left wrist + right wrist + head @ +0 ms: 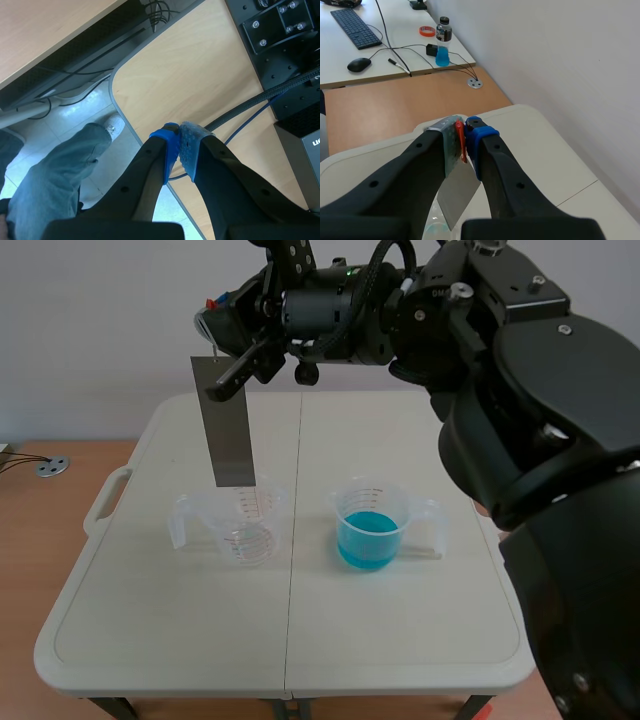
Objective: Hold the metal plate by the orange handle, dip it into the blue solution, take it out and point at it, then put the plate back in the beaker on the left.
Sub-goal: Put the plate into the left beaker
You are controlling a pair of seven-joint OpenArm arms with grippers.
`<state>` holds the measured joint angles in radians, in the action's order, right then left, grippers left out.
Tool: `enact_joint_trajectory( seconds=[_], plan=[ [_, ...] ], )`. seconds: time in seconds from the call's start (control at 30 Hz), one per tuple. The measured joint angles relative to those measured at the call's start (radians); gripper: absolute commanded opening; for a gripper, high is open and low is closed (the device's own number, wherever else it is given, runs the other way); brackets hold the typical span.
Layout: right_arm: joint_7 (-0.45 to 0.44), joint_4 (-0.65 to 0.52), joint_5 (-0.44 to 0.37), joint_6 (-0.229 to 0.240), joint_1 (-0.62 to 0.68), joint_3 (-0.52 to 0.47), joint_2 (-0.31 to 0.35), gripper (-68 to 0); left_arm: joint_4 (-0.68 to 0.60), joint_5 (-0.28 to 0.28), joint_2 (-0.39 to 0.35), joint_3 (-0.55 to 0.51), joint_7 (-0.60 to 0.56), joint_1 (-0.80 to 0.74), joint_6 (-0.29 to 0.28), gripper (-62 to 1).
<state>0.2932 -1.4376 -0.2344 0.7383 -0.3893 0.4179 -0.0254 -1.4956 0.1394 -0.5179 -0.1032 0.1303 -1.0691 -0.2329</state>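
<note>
Plate [226, 430] handle [461, 142] mostly hidden, seemingly within right claw [465, 128].

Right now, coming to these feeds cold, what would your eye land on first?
The long grey metal plate hangs upright from the right gripper, shut on its orange handle, its lower end just over the clear beaker. Beside that, to the right in the scene view, stands the beaker of bright blue solution. The left gripper is shut on nothing.

Grey metal plate [228, 425] upright over clear beaker [240, 532], blue solution beaker [371, 532] alongside
</note>
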Motion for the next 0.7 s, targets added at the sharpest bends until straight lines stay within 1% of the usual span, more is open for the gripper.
enact_joint_trajectory(
  seconds=[0.27, 0.5, 0.7],
  plan=[
    [-0.008, 0.064, 0.0, 0.0, 0.0, 0.014, 0.0, -66.2, 0.0, 0.0, 0.0, 0.026, 0.001, 0.0, 0.0, -59.3],
    [-0.058, 0.142, 0.0, 0.0, 0.0, 0.014, 0.0, -66.2, 0.0, 0.0, 0.0, 0.039, 0.001, 0.0, 0.0, -59.3],
    [-0.077, 0.2, 0.002, 0.0, 0.002, 0.014, 0.0, -66.2, 0.0, 0.0, 0.003, 0.047, 0.001, 0.0, 0.001, -59.3]
  ],
)
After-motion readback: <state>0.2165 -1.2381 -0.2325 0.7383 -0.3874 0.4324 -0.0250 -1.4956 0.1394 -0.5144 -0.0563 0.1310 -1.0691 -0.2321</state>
